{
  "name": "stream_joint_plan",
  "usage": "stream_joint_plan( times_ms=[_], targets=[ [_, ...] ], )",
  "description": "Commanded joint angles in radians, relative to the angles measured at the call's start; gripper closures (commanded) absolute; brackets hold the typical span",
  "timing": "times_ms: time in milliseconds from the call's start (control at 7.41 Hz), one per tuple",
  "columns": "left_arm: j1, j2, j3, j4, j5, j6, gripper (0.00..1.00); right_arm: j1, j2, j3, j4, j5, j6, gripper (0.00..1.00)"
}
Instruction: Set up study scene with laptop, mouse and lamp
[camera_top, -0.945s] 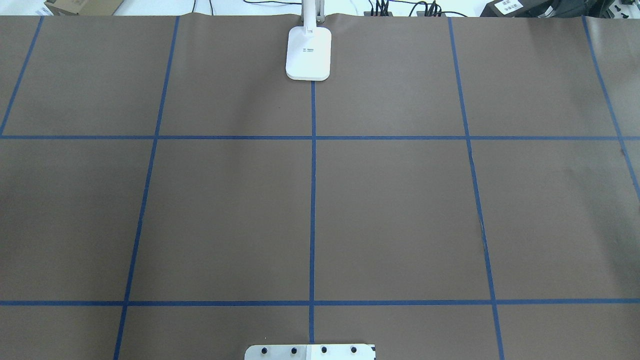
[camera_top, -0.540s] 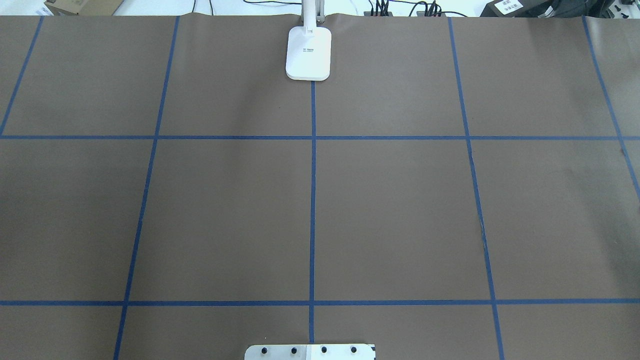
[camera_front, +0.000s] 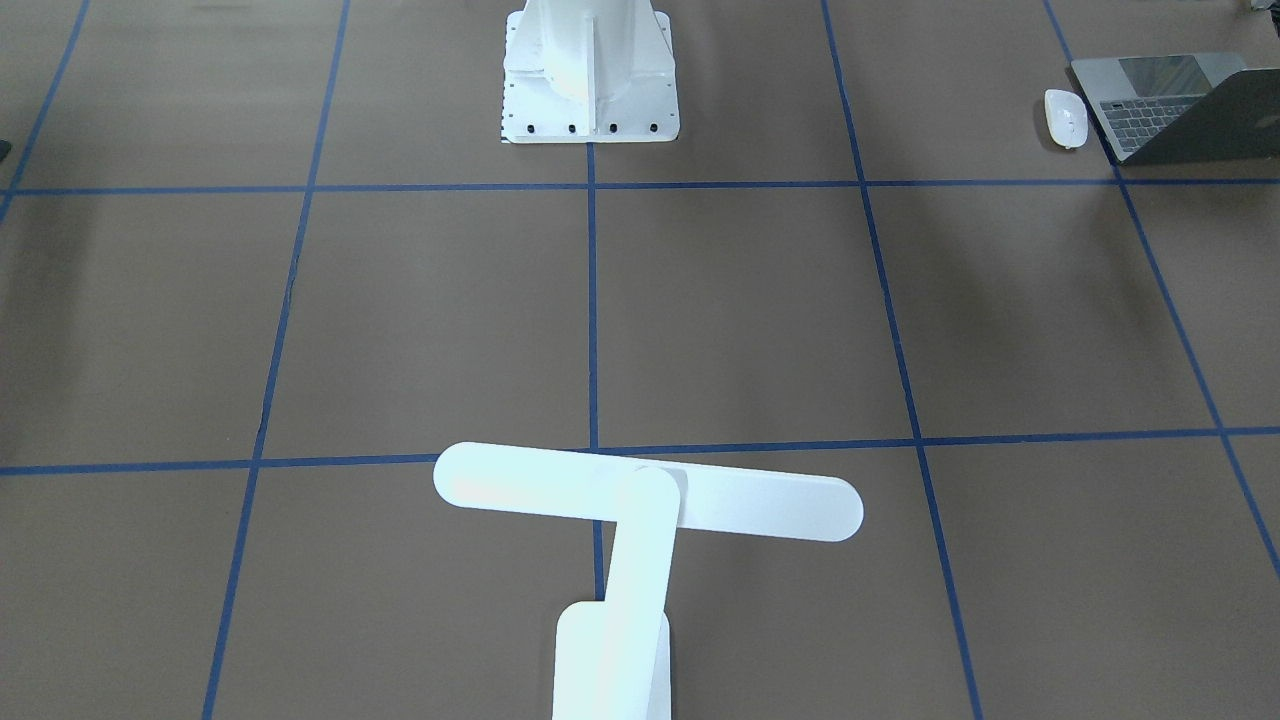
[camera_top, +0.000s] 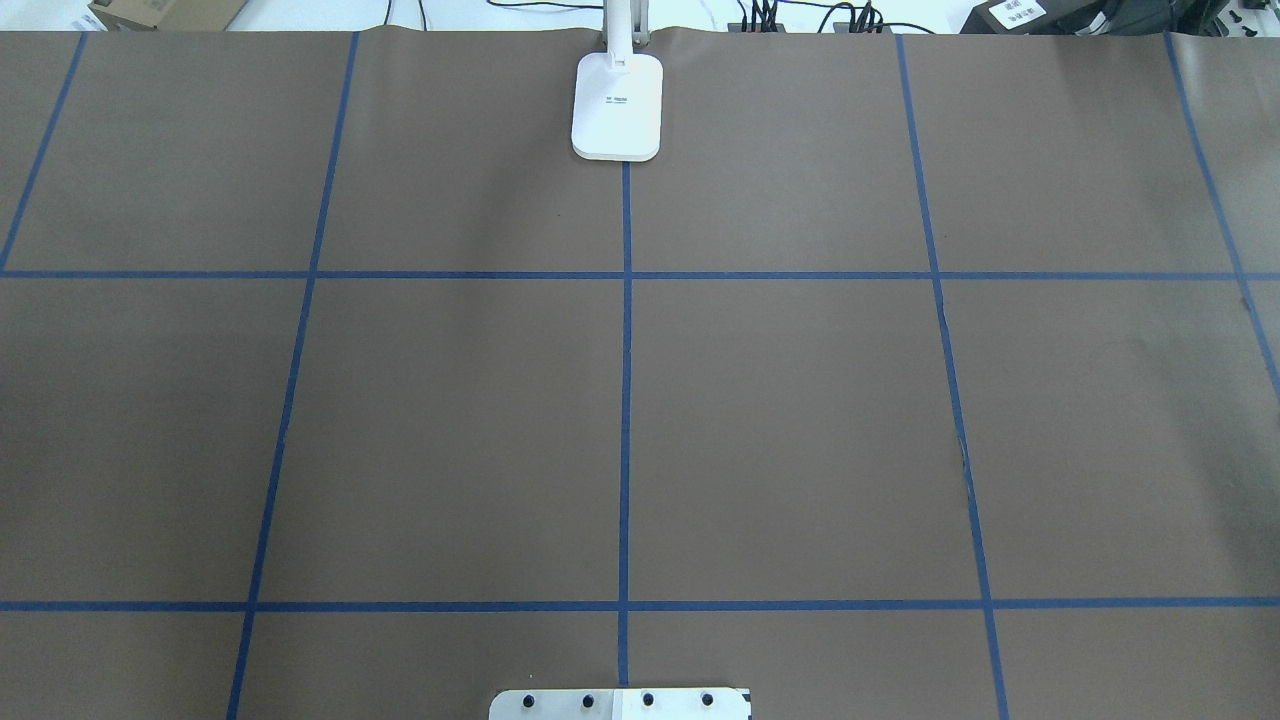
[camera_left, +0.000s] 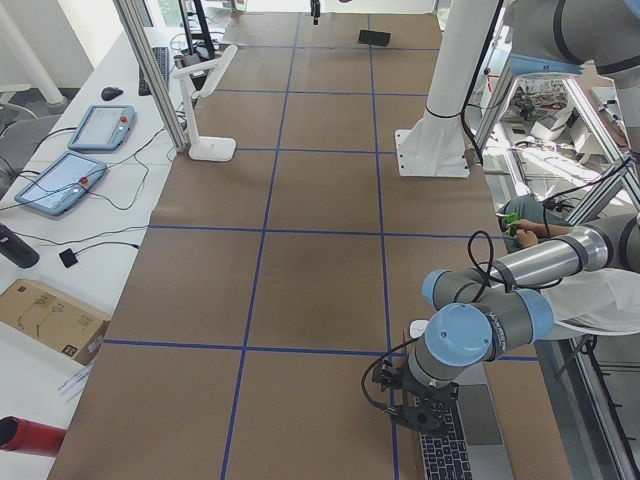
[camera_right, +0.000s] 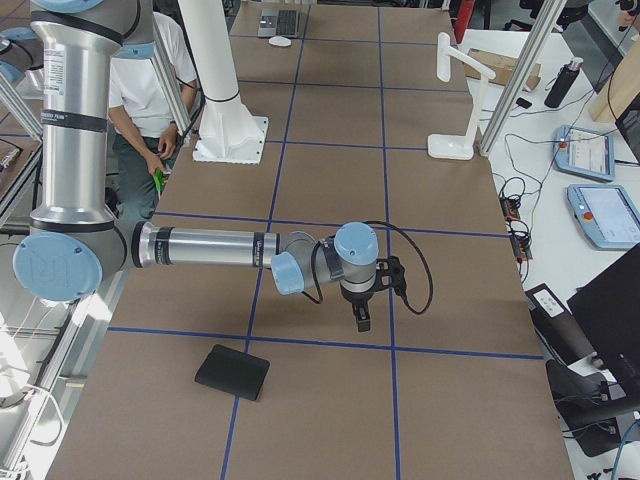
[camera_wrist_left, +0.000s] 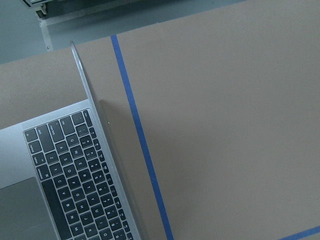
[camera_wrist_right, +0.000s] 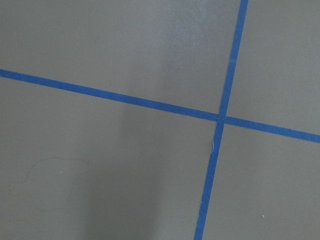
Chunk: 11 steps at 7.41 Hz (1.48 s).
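Though open, laptop (camera_front: 1150, 112) beside mouse (camera_front: 1066, 117)

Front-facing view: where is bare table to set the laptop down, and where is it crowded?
The grid squares between the pedestal and the lamp are bare, on both sides of the centre tape line. Crowded: the upper-right corner, where the mouse lies beside the open laptop.

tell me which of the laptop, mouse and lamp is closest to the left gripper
The laptop: the left gripper hangs high above it; the mouse lies beside the laptop, the lamp far across the table.
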Motion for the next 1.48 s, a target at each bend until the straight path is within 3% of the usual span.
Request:
stream_joint_plan(
  times_ms=[0,675,945,1350],
  targets=[
    [0.001,0.003,0.001,-0.004,-0.03,-0.048,0.0,0.0,0.0,-0.002,0.0,0.0,0.0,0.01],
    [0.004,0.028,0.039,-0.013,-0.055,-0.081,0.0,-0.003,0.0,0.0,0.0,0.0,0.002,0.01],
    [0.004,0.025,0.098,-0.093,-0.058,-0.105,0.0,-0.003,0.0,0.0,0.0,0.0,0.0,0.01],
    [0.004,0.026,0.092,-0.127,-0.063,-0.148,0.03,-0.003,0.0,0.001,0.0,0.001,0.0,0.01]
  ],
)
